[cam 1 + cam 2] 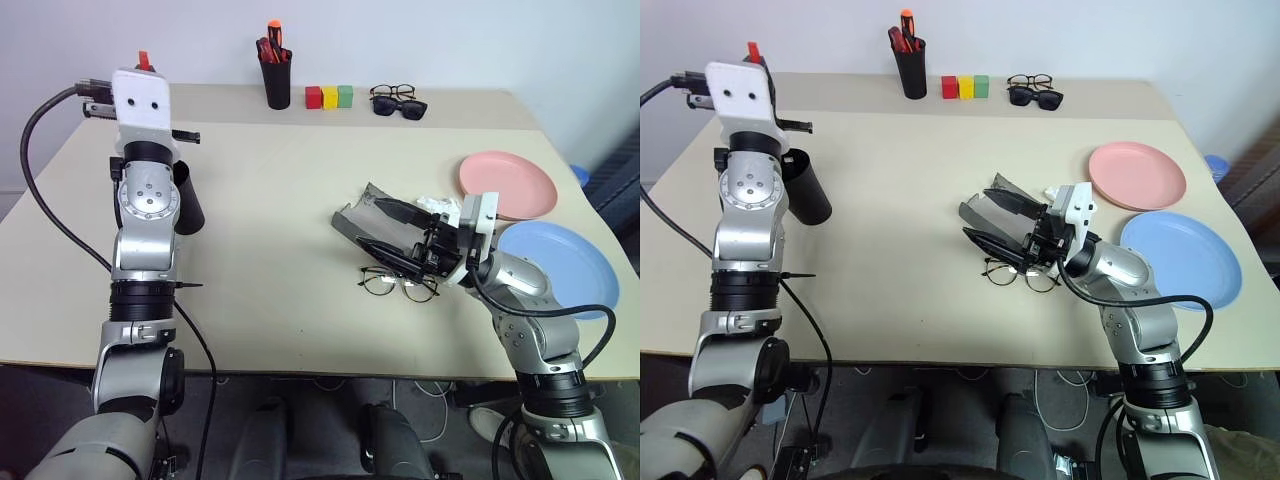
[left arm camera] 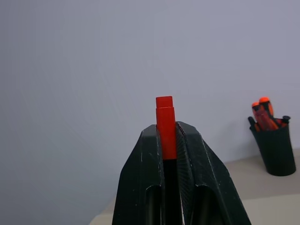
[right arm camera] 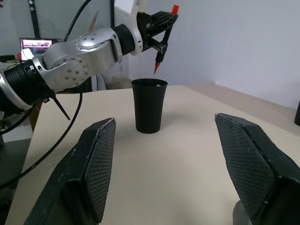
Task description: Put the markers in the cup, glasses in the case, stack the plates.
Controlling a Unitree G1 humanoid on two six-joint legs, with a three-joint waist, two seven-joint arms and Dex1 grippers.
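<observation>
Wide black plastic cup (image 1: pixel 808 192) — upper part hidden behind the left arm; grey box-shaped spectacle case (image 1: pixel 372 212) — near end covered by the right gripper (image 1: pixel 432 247); red-capped black marker (image 2: pixel 165 127) — barrel concealed between the clamped fingers.

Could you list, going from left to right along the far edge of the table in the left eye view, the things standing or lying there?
Black pen holder with red and orange pens → red block → yellow block → green block → clear-lensed spectacles with the dark sunglasses just in front of them.
</observation>
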